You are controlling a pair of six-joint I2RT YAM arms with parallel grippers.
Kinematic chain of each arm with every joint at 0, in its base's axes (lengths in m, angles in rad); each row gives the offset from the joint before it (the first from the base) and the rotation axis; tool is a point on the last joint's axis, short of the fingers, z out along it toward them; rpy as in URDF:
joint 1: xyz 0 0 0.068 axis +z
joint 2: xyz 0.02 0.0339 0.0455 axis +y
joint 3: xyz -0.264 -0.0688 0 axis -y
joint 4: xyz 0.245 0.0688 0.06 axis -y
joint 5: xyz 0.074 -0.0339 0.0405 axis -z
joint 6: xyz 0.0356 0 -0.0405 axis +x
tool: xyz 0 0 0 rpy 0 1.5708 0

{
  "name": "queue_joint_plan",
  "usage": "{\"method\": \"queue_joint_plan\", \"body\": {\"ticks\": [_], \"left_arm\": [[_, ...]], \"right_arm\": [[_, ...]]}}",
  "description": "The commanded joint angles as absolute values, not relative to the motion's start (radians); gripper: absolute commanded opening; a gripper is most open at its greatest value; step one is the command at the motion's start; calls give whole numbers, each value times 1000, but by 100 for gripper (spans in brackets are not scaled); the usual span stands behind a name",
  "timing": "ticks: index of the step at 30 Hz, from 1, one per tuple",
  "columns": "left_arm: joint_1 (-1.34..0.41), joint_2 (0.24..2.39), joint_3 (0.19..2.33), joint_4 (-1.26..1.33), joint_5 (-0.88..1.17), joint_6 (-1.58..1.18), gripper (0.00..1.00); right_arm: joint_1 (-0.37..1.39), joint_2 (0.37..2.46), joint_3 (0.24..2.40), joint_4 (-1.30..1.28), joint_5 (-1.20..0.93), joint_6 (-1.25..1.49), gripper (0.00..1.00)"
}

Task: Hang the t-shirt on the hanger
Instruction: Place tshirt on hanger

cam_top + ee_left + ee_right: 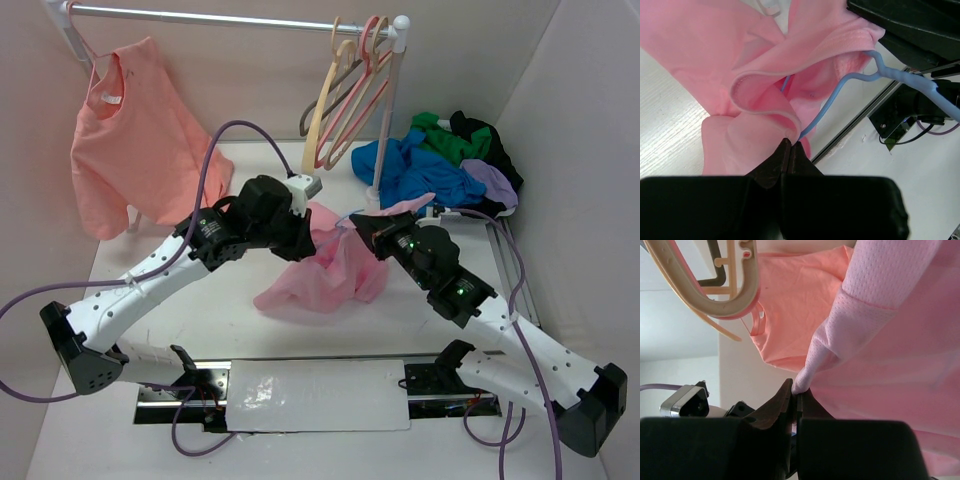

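Left jaws: on the left gripper [791,146] we see them pressed together, pinching a folded edge of the t-shirt [322,272].
Right jaws: on the right gripper [795,391] we see them pressed together too, nipping a seamed edge of the same pink cloth.
T-shirt: we find it bunched between the two pairs of jaws, sagging below them onto the table [180,330].
Hanger: the thin blue hanger [910,80] runs up to the left fingertips and slips inside the shirt's opening there. Its other end sticks out just beyond the right fingertips. We cannot tell whether either pair of jaws grips the wire.
Edges: beyond the jaws stands the upright post of the rail [220,17]. A heap of blue, green and lavender clothes [440,160] lies just past the right jaws, against the side wall.
Open room: we see bare tabletop to the left of the left jaws and on the near side of both, as far as the white sheet [320,395].
Rail load: well beyond the left jaws hangs a salmon shirt [130,140]. Above the jaws hang cream and pink hangers [350,90].
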State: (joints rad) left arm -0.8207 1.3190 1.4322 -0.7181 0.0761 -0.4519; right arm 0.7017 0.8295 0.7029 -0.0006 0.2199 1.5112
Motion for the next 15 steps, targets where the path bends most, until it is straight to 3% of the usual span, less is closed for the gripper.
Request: {"method": "queue_joint_plan", "body": {"ticks": [1, 6, 7, 12, 15], "left_arm": [[-828, 1318, 1454, -634, 78, -475, 0], [-828, 1266, 1416, -554, 78, -495, 0], [-828, 1266, 1416, -554, 80, -495, 31], [-828, 1279, 1437, -572, 80, -495, 41], [-828, 1270, 1446, -581, 80, -486, 53]], "right_arm": [[701, 827, 706, 92, 183, 1559, 0], [701, 827, 696, 71, 183, 1559, 0], [701, 827, 687, 80, 183, 1581, 0], [701, 818, 657, 107, 146, 1646, 0], [692, 799, 614, 143, 104, 1718, 0]]}}
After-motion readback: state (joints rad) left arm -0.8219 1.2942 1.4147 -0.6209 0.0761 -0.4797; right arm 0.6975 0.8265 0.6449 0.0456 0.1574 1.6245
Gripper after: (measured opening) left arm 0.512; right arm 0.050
